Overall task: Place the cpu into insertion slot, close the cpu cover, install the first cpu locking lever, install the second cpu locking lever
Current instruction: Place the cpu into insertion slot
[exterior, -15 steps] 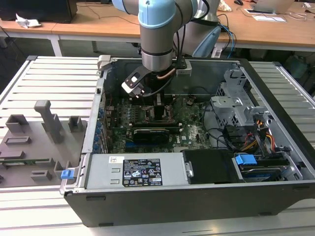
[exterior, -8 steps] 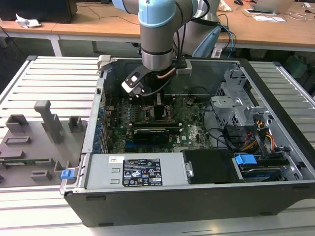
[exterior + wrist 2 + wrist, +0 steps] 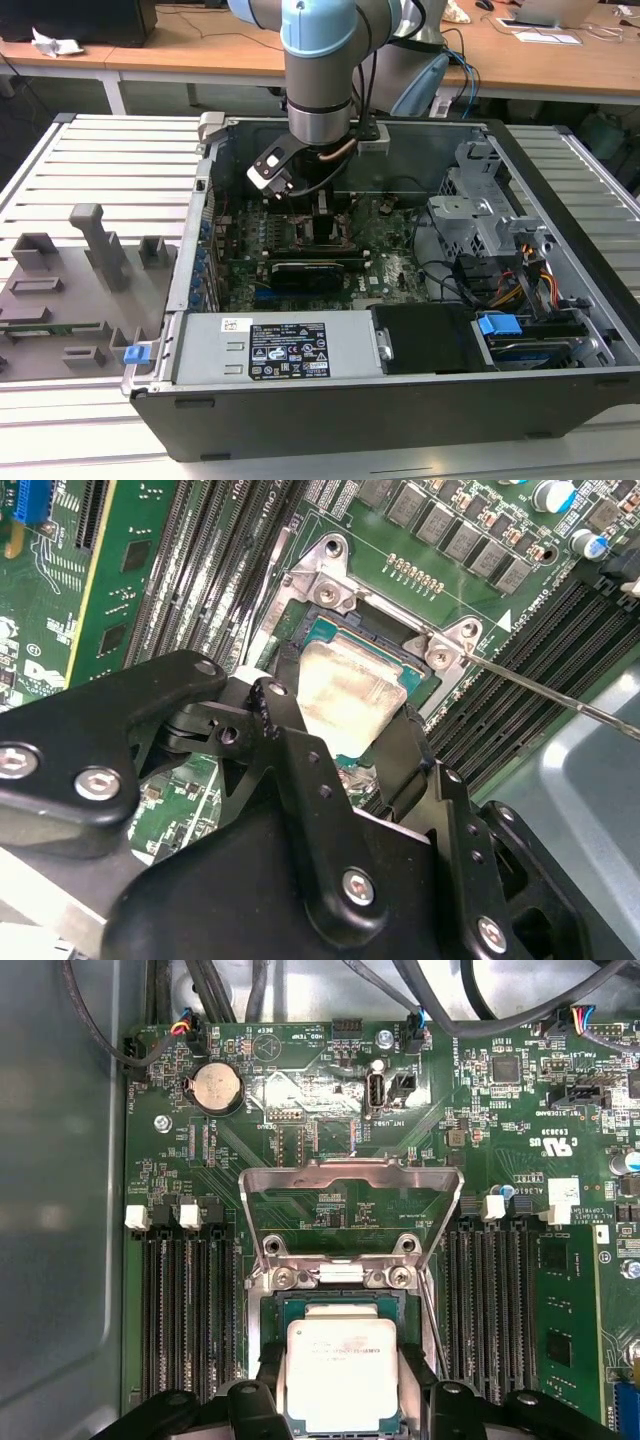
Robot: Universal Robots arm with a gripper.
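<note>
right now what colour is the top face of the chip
Silver-grey metal on the chip, seen best in the first wrist view.

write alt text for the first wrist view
The silver-faced cpu lies in the insertion slot with the gripper close over it. The cpu cover stands open beyond it, and black memory slots run on both sides.

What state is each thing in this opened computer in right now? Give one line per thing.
cpu: in the insertion slot, metal face up.
insertion slot: holds the cpu, uncovered.
cpu cover: swung up, open.
locking lever: unlatched, sticking out free.
gripper: down at the cpu; grip unclear.
computer case: side open.
</note>
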